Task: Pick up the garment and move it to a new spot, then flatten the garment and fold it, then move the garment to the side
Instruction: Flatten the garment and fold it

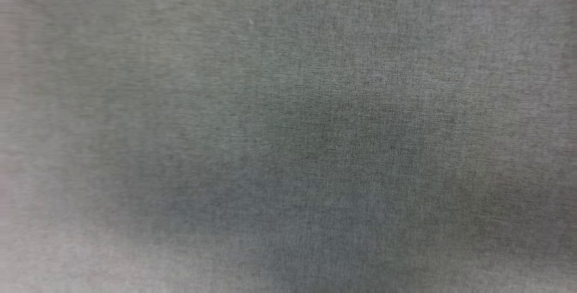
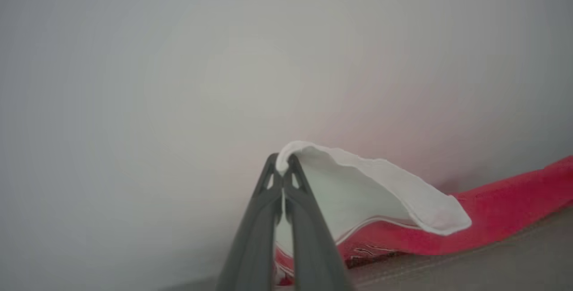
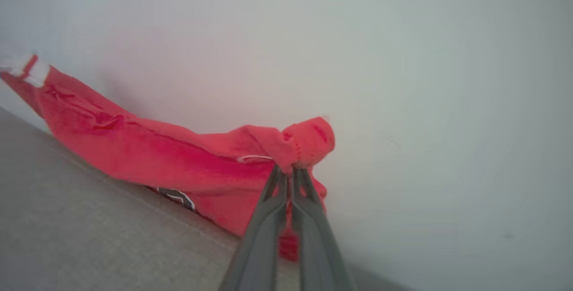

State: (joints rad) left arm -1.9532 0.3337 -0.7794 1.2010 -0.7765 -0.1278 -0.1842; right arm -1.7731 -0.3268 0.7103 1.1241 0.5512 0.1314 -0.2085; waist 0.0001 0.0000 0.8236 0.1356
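Left wrist view: left gripper (image 2: 283, 165) has its two dark fingers pressed together on the rolled edge of a white sleeve of the garment (image 2: 492, 219). From these jaws the sleeve drapes rightward and down. It then joins the red body, which runs off to the right as a long band whose lower edge appears to rest on the tabletop (image 2: 515, 264). Right wrist view: right gripper (image 3: 288, 170) is clamped on a bunched red corner, hem stitching visible just past the tips. From these jaws the body trails left and slightly up, with a scrap of black-white lettering low down and striped trim at the far left end. Judgement: the garment's long axis spans between the two grips, each arm holding its own end and neither nearer the middle. The middle sags, so drawing the jaws apart should tauten it before laying it flat. Material: soft matte knit, limp, creases readily; the sleeve looks thinner. Head view gives blurred grey woven cloth (image 1: 288, 130), probably the table cover; cannot tell more.
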